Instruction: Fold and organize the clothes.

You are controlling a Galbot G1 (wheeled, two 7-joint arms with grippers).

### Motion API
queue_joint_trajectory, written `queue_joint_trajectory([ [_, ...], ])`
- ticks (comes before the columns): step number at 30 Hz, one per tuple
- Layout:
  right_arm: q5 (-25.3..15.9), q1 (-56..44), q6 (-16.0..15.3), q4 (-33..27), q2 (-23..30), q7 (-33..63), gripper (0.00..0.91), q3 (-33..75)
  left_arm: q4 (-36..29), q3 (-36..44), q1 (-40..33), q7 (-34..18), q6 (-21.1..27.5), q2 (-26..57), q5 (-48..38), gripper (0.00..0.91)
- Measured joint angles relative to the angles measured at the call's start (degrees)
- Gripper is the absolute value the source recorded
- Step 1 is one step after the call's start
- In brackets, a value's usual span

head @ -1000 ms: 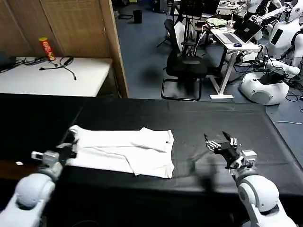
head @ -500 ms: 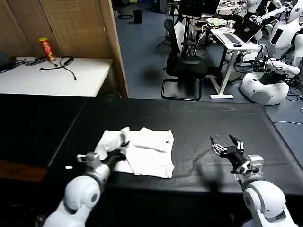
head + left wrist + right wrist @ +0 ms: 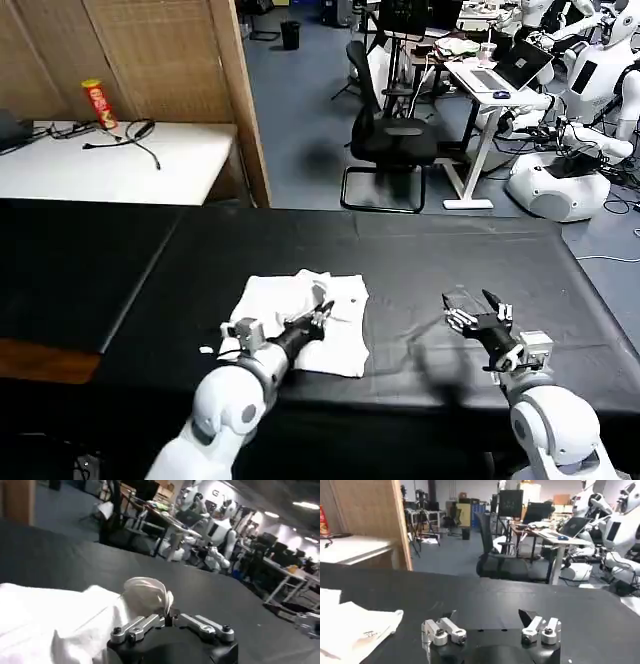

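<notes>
The clothes are one white T-shirt [image 3: 275,297] lying bunched and folded over itself on the black table [image 3: 450,250]. My left gripper [image 3: 322,312] reaches across it from the left and hovers over its right part, shut on a pinch of white cloth. In the left wrist view the left gripper [image 3: 169,612] has its jaws closed, with a puff of the shirt [image 3: 146,593] standing up from them. My right gripper [image 3: 468,306] hovers open over bare table to the right of the shirt. In the right wrist view that right gripper [image 3: 489,618] is empty, with the shirt [image 3: 355,627] off to one side.
A white side table [image 3: 150,165] with cables and a red can [image 3: 98,103] stands at the back left beside a wooden partition [image 3: 160,60]. An office chair [image 3: 395,140], desks and other robots lie beyond the table's far edge.
My left gripper has carried the shirt's left edge rightward over the rest, so the shirt now covers about two-thirds of its earlier width. The right gripper has barely moved.
</notes>
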Motion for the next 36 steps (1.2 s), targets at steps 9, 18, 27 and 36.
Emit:
queue_joint_trajectory([
  [9,-0.48,-0.94,0.09,0.68,0.2,-0.48,0.878,-0.65,2.76,1.49,-0.55,1.2,-2.59,-2.05,5.02,0.878],
  [18,1.13,-1.12,0.71,0.74,-1.03,-1.51,0.878,-2.32,4.92,2.98,0.35,2.36,-5.62,-4.27,5.39,0.878],
  [27,3.18,1.07,0.33,-0.54,-2.79,-3.91,0.878,-7.65,1.72,-0.27,-0.14,4.7,-8.17,-3.65,5.71,0.878],
  [36,-2.45,7.9,3.19,-3.06,-7.58,-12.03,0.878,-21.73,-0.33,-9.43,2.12,4.63,-10.23,7.04,12.83,0.878],
])
